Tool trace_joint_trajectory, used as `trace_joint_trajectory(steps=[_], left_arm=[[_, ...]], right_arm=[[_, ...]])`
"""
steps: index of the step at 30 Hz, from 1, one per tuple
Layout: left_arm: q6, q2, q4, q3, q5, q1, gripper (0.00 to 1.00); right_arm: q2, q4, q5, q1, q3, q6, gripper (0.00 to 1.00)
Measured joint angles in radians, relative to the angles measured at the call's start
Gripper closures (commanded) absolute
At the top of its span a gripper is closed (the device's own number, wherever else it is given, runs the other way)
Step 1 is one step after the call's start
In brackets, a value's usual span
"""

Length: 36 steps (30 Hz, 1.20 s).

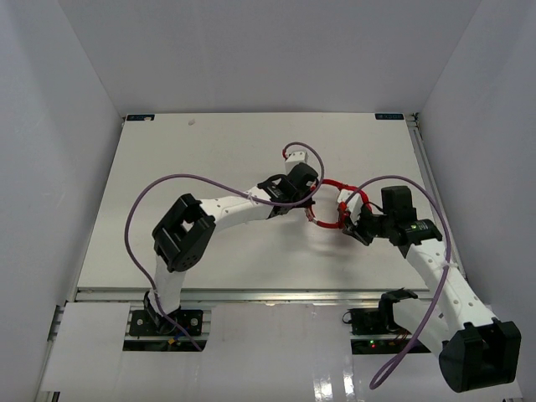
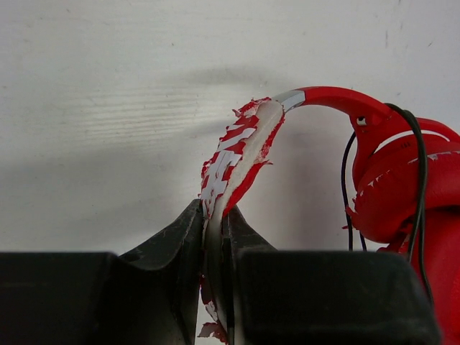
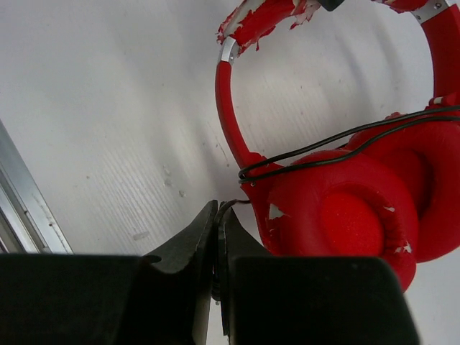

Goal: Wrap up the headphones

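Note:
The red headphones (image 1: 332,205) sit at the table's middle right, between my two grippers. My left gripper (image 2: 215,210) is shut on the peeling red-and-white padded part of the headband (image 2: 241,151). The earcups (image 2: 402,187) lie to its right with the thin dark cable (image 2: 420,165) looped over them. My right gripper (image 3: 219,215) is shut on the thin dark cable (image 3: 237,205) just beside the near earcup (image 3: 345,215). The cable (image 3: 345,140) runs twice across the top of the folded earcups. The headband (image 3: 228,108) arches above.
Purple robot cables (image 1: 134,226) loop over both arms. A metal rail (image 3: 21,208) runs along the table's near edge, nearer than my right gripper. White enclosure walls stand on three sides.

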Motion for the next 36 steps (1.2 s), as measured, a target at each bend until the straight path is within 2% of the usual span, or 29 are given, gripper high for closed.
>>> trace_joint_trajectory(steps=[9, 18, 20, 22, 23, 26, 32, 34, 36], left_arm=[[0.053, 0.142, 0.040, 0.089, 0.130, 0.004, 1.00], [0.075, 0.184, 0.102, 0.093, 0.213, 0.007, 0.98], [0.077, 0.186, 0.120, 0.083, 0.225, 0.007, 0.84], [0.078, 0.186, 0.142, 0.064, 0.233, 0.007, 0.64], [0.077, 0.186, 0.151, 0.051, 0.238, 0.007, 0.56], [0.073, 0.181, 0.164, 0.012, 0.257, 0.007, 0.31], [0.089, 0.096, 0.183, -0.022, 0.291, 0.005, 0.10], [0.105, 0.047, 0.183, -0.028, 0.296, 0.005, 0.03], [0.127, -0.018, 0.183, -0.051, 0.302, 0.005, 0.02]], right_arm=[[0.045, 0.039, 0.125, -0.004, -0.045, -0.001, 0.90], [0.044, 0.071, 0.140, -0.018, -0.102, 0.003, 0.82], [0.046, 0.071, 0.140, -0.018, -0.109, 0.004, 0.77], [0.048, 0.070, 0.136, -0.018, -0.111, 0.004, 0.66], [0.048, 0.069, 0.130, -0.018, -0.111, 0.003, 0.53], [0.047, 0.023, 0.101, -0.020, -0.093, -0.003, 0.28], [-0.008, -0.159, 0.065, -0.024, 0.030, -0.067, 0.07], [-0.042, -0.215, 0.067, -0.033, 0.074, -0.087, 0.08], [-0.082, -0.253, 0.075, -0.044, 0.113, -0.096, 0.10]])
